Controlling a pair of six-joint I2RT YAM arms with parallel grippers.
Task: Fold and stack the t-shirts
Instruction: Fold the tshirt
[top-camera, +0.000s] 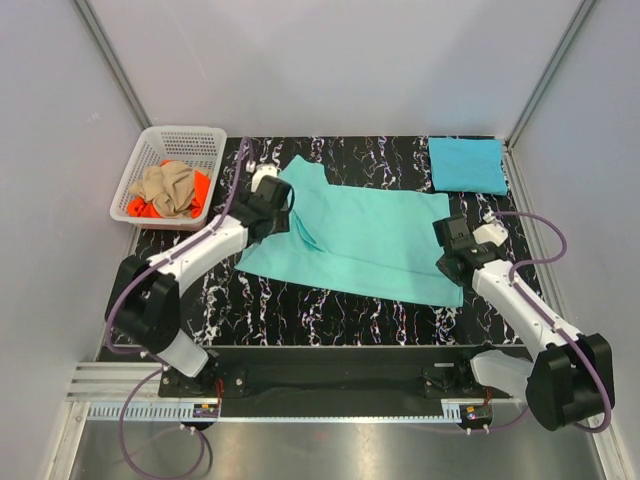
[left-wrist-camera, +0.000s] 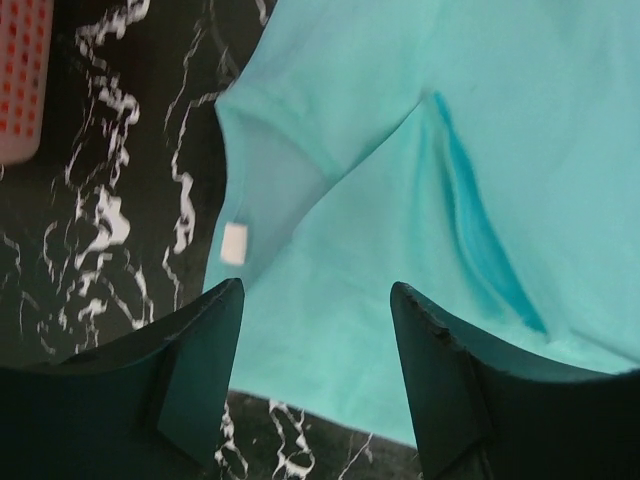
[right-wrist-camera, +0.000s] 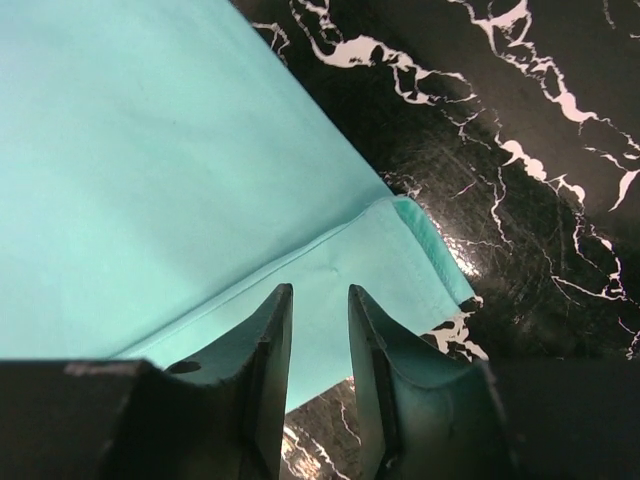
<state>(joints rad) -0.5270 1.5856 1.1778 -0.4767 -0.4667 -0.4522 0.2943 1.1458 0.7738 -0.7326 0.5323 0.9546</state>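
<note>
Shirt (top-camera: 370, 240) mint cloth, flat, smooth | left hand (left-wrist-camera: 318, 290) apart | right hand (right-wrist-camera: 318, 292) slightly apart

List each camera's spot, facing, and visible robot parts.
Top external: above, behind the robot, looking down on the table; left arm, right arm show.
Left wrist: on its arm, facing down at the mint-teal t-shirt by its white tag; left tool shows.
Right wrist: on its arm, facing down at the shirt's corner; right tool shows.
Shared: all see that t-shirt.

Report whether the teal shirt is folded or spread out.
Partly folded: the teal shirt lies flat on the table, with one layer doubled over another at its edges.
</note>
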